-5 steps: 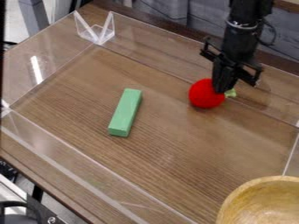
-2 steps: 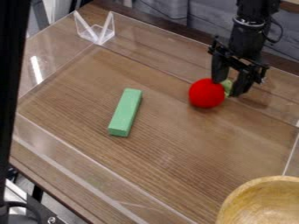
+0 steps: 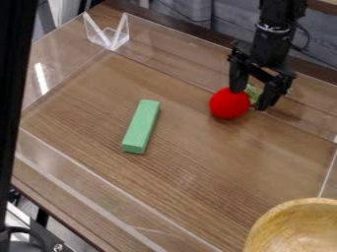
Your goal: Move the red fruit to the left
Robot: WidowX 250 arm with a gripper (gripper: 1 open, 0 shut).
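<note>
A second ago the claw (image 3: 259, 91) was pinched on the red fruit (image 3: 232, 103); now it stands spread, pointing down, its fingers just above and right of the fruit, which rests free on the desk (image 3: 198, 167). Since the fruit lies right of the green block (image 3: 141, 126), hardly moved, the leftward shift looks undone and probably needs a fresh grip. The desk is wood-grain inside clear walls (image 3: 59, 54), with 1 pale bowl (image 3: 301, 228) at the near corner.
</note>
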